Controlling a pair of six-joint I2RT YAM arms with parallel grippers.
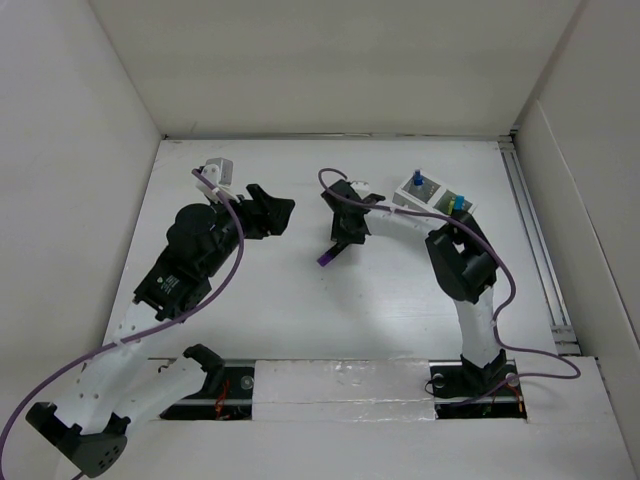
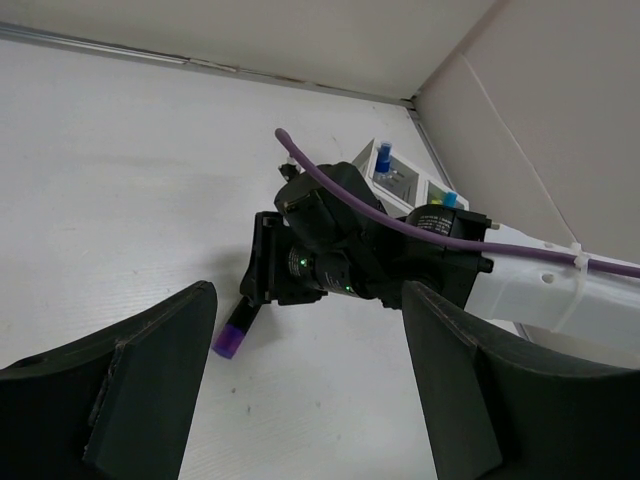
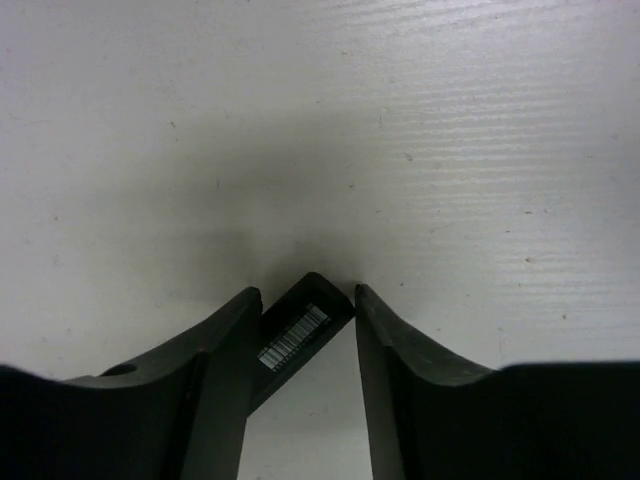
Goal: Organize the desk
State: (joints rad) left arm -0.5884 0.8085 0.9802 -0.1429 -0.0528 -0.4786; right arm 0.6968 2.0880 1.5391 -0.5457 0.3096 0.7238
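Note:
The white desk (image 1: 300, 320) is walled by white panels. My right gripper (image 1: 343, 243) is closing on a black marker with a purple cap (image 1: 327, 259) near the desk's middle. The marker lies on the desk, cap end to the front left. In the right wrist view its black barcoded end (image 3: 300, 330) sits between my fingers, at the right gripper (image 3: 305, 295). My left gripper (image 1: 275, 215) is open and empty, just left of the right one. The left wrist view, from the left gripper (image 2: 305, 330), shows the purple cap (image 2: 230, 340).
A small white two-compartment pen holder (image 1: 435, 195) stands at the back right, with a blue marker (image 1: 419, 181) and a cyan-capped one (image 1: 457, 203) upright in it. It also shows in the left wrist view (image 2: 405, 185). A metal rail (image 1: 535, 250) runs along the right edge.

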